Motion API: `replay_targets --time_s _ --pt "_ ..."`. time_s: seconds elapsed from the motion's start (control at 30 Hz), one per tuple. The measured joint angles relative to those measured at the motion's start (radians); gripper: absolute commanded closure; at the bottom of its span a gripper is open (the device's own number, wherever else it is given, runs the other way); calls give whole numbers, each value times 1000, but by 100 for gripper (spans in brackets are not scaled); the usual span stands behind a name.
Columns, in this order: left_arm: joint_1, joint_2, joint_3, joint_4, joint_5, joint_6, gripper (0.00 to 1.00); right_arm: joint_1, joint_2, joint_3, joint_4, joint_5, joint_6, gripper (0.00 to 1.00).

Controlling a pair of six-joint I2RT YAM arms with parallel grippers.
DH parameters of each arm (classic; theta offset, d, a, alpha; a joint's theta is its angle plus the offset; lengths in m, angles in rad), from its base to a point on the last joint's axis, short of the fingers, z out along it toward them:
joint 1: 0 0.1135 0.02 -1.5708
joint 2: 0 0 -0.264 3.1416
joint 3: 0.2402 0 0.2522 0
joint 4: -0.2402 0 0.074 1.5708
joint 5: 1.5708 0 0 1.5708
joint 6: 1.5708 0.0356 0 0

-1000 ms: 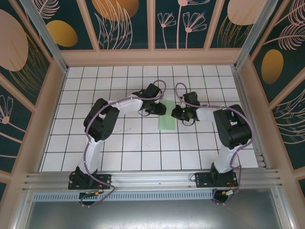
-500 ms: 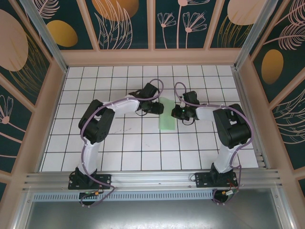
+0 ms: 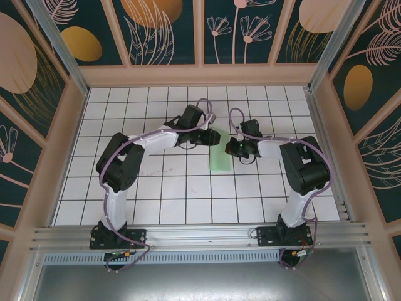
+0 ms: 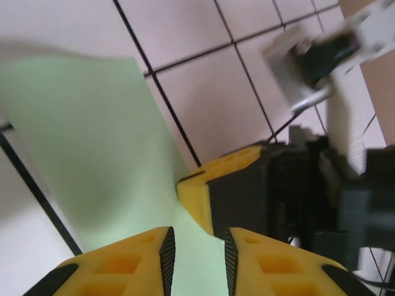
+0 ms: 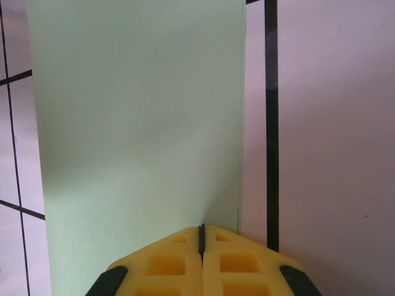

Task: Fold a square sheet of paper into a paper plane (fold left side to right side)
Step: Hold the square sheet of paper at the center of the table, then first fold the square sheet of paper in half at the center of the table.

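With the square sheet of paper [image 3: 220, 153] folded into a narrow strip at mid-frame on the tabletop [image 3: 156, 188], the closed right claw [image 5: 201, 230] should pin it firmly while the narrowly parted left claw [image 4: 197, 250] presses evenly along the crease.

Hemmed in over the folded square sheet of paper [image 3: 220, 157] by left gripper [image 3: 212, 138] and right gripper [image 3: 234, 148], nearly tip to tip. Offered bare tiled worktop [image 3: 163, 200] toward the near edge.
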Motion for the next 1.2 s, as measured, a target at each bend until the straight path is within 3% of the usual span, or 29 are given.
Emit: replay_targets --time_s 0.23,1.2 --pt "0 55 -8 18 52 -11 70 0 0 0 0 0 -5 99" --pt "11 36 -100 -15 -125 29 75 0 4 17 -32 4 -35 99"
